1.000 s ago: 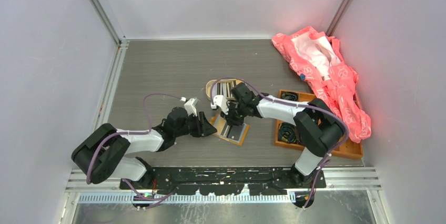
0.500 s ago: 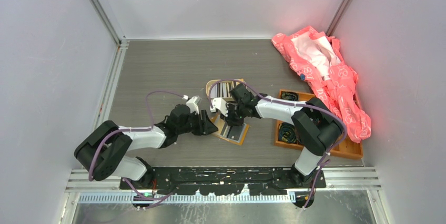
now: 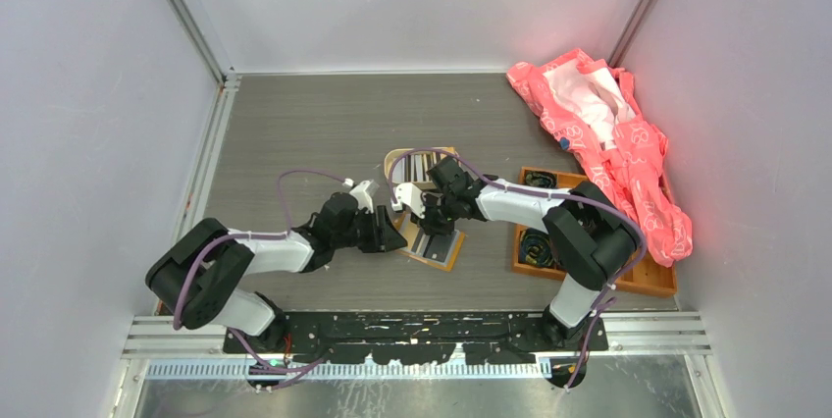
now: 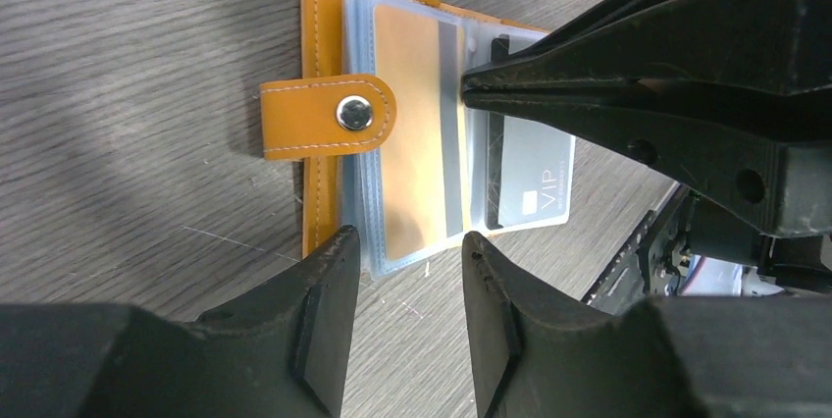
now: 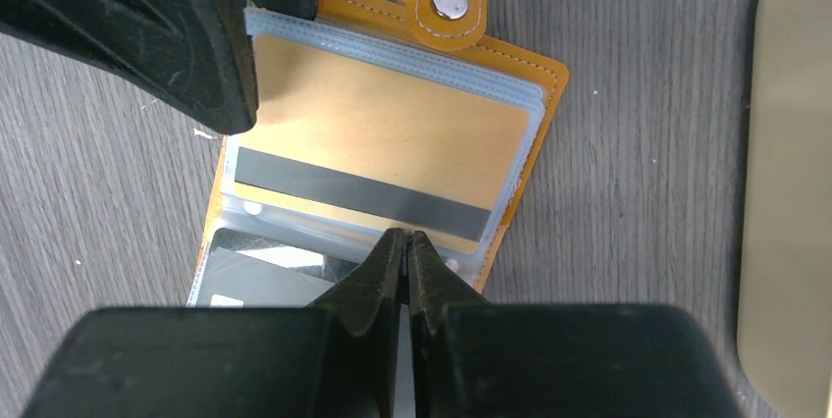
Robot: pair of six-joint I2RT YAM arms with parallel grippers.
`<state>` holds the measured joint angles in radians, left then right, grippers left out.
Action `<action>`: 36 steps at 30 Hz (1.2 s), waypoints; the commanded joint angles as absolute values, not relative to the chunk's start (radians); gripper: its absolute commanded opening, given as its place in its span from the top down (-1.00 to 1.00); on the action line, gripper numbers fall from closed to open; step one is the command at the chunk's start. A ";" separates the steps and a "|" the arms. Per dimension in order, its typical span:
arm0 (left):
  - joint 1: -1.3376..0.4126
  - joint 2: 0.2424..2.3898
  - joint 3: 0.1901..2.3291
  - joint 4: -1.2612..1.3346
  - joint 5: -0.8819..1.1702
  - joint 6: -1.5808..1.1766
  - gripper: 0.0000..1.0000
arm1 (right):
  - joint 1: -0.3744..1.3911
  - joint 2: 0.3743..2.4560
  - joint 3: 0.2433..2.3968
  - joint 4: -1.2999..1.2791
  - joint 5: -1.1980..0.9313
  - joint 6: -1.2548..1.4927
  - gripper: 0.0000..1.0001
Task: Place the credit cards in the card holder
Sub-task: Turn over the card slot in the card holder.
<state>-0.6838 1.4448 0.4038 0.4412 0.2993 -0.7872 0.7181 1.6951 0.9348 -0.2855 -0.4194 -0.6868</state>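
The holder (image 4: 319,192) lies open and flat on the table (image 3: 314,133), a little toward 6 o'clock from the table's middle in the top view, between the two grippers. Its snap tab (image 4: 324,116) lies flat past the orange cover, stud up. Clear sleeves (image 5: 235,207) fan over the cover. The top one carries a gold card (image 4: 417,143) with a dark stripe. A dark card (image 4: 535,168) marked VIP lies at 7 o'clock from it in the right wrist view, partly under clear plastic. The left gripper (image 4: 410,236) reaches in from 8 o'clock in the top view. Its fingers stand about half apart over the holder's end edge, with the gold card's end showing in the gap and nothing clamped between them. Whether they touch the holder cannot be told. The right gripper (image 5: 404,235) comes in from 3 o'clock with its fingers pressed together, tips at the seam just past the gold card's stripe. Whether they pinch the sleeve or only rest on it cannot be told. A beige tin (image 5: 785,192) sits just beside the holder at its 12 o'clock in the top view. An orange tray (image 3: 652,281) with dark cords (image 3: 535,241) is at the holder's 3 o'clock, well apart. A pink cloth (image 3: 608,143) is heaped at 2 o'clock, its near end overlapping the tray's right edge.
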 commanded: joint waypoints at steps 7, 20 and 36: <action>-0.681 1.274 0.429 0.300 0.234 -0.757 0.12 | 0.729 1.718 0.940 -0.316 -0.416 -0.700 0.78; -0.682 1.308 0.460 0.329 0.312 -0.777 0.18 | 0.728 1.717 0.943 -0.319 -0.413 -0.698 0.78; -0.681 1.449 0.499 0.371 0.329 -0.775 0.15 | 0.727 1.715 0.945 -0.323 -0.413 -0.698 0.78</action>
<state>-0.6838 1.4338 0.4618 0.3187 0.3149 -0.7792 0.7181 1.6955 0.9356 -0.2874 -0.4194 -0.6868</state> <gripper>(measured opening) 0.422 0.112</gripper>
